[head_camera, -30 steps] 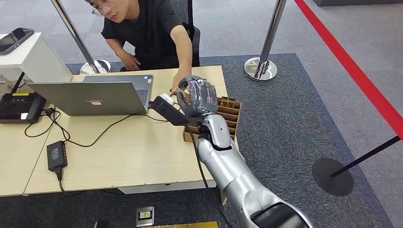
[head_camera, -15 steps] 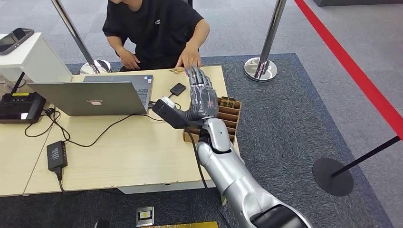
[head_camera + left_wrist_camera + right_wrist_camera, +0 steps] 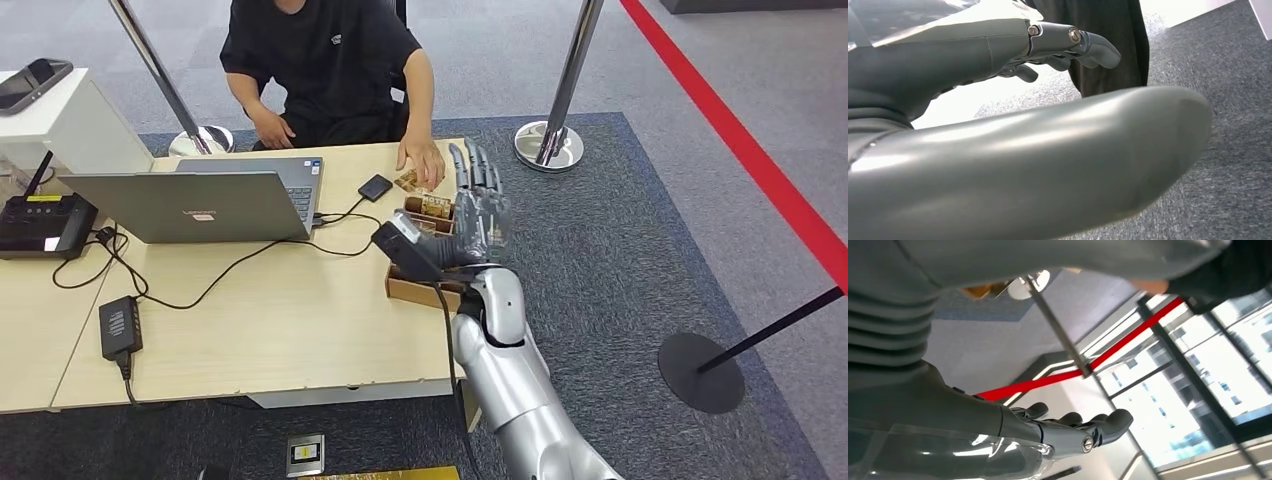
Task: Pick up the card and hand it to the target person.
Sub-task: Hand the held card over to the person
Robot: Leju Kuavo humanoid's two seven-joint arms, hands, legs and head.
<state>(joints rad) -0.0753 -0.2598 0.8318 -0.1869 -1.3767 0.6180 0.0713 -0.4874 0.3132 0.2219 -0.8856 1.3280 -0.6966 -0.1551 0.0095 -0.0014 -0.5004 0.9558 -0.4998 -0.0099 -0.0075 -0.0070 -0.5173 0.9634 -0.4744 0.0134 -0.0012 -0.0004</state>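
right hand raised above the box, fingers spread, empty; person's hand covers the card; left hand empty, fingers loosely extended.

Faint brand lettering on the laptop lid and small chest print on the person's shirt, both unreadable.

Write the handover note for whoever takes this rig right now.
Right robot hand: open, fingers spread, raised over the brown cardboard slotted box, holding nothing.
Left robot hand: open, empty, hanging above the grey carpet.
Small brown card: on the light wooden table, at the person's hand.
Done: card appears delivered.
Left: confirm the person has it, then lower the right arm.
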